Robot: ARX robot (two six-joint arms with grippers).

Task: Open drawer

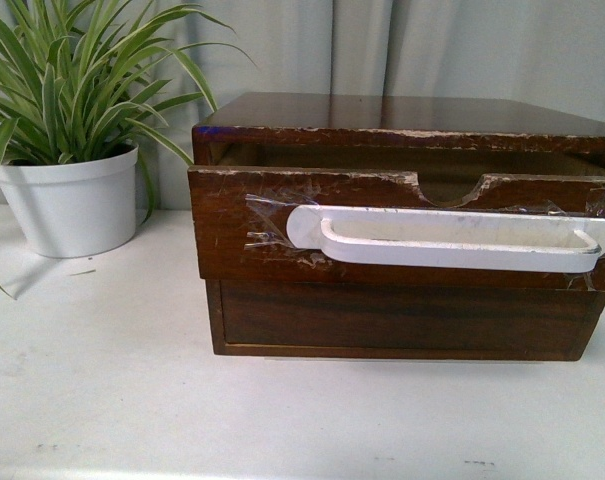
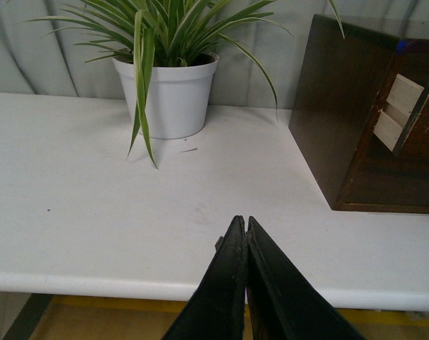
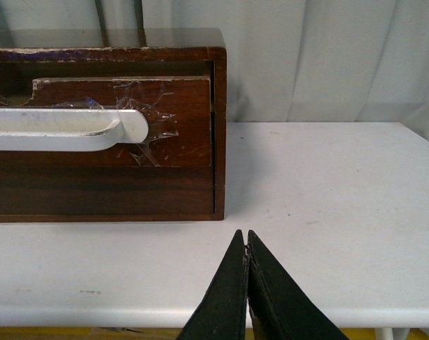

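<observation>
Dark brown wooden drawer (image 1: 402, 230) with taped white plastic handle (image 1: 452, 240), upper slot of wooden cabinet (image 1: 402, 110) on white table (image 1: 102, 400), apparently slightly out. Left gripper (image 2: 245, 225) and right gripper (image 3: 245, 239) closed, empty, well short. Next: opening, reaching, hooking handle, pulling.

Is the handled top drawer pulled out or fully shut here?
Partly out: the drawer front stands forward of the cabinet and the plain front below.

Dark brown drawer (image 1: 242, 230) with a white handle (image 1: 452, 240) (edge chipped pale); green-and-cream striped plant (image 1: 72, 80), white pot (image 1: 72, 205).
</observation>
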